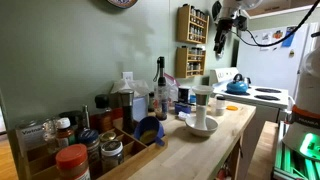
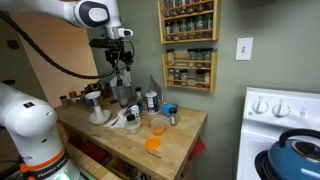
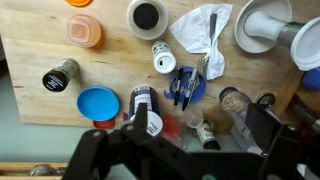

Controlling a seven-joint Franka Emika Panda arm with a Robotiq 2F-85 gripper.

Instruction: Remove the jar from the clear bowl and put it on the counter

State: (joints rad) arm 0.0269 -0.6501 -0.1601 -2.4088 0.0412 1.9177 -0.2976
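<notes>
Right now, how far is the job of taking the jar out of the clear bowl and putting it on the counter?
Nothing looks done yet: the jar stands upright inside the clear bowl. In hand: the gripper hangs high above the counter, open and empty, away from the jar. Left: come down over the jar, grip it, lift it out and set it on bare wood.

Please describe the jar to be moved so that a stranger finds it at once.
On the long light-wood counter, near the white stove, sits a shallow clear bowl. The small pale jar with a black-rimmed top stands upright inside it; no neighbouring jar sits in a bowl.
</notes>
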